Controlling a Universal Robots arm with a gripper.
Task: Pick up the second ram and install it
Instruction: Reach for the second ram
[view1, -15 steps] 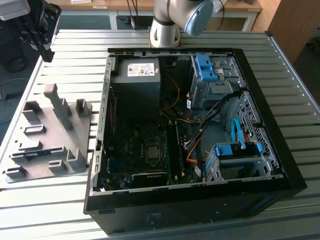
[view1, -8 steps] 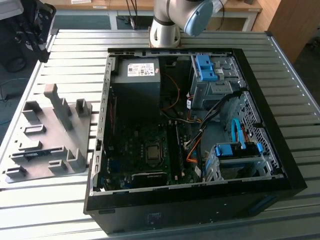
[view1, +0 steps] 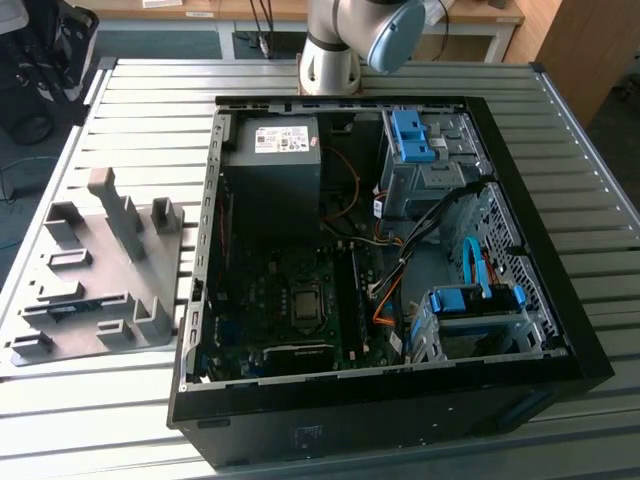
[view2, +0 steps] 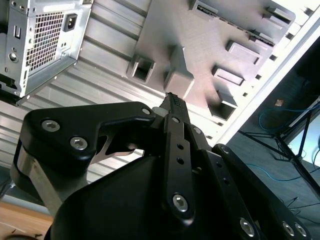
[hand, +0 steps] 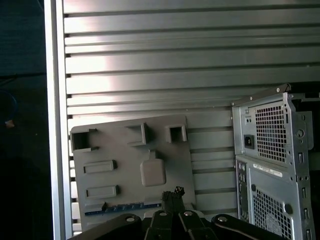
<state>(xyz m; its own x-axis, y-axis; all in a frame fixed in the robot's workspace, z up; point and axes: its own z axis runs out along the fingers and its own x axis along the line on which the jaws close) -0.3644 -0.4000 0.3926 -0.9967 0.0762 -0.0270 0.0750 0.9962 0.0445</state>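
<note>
Above fixture (hand: 120, 150), gripper (hand: 172, 192) closed, well clear, ram (hand: 122, 206) slotted

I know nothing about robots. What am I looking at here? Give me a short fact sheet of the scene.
Setting: slatted metal table
Robot: arm base at the table's far edge
Computer: open computer case, motherboard exposed
Holder: grey fixture plate, beside the case on the exterior view's left
Second ram: probably the dark strip lying in a long slot of the plate
Gripper: gripper up above the plate, fingers together, nothing seen between them
Work so far: stick not yet picked up
</note>
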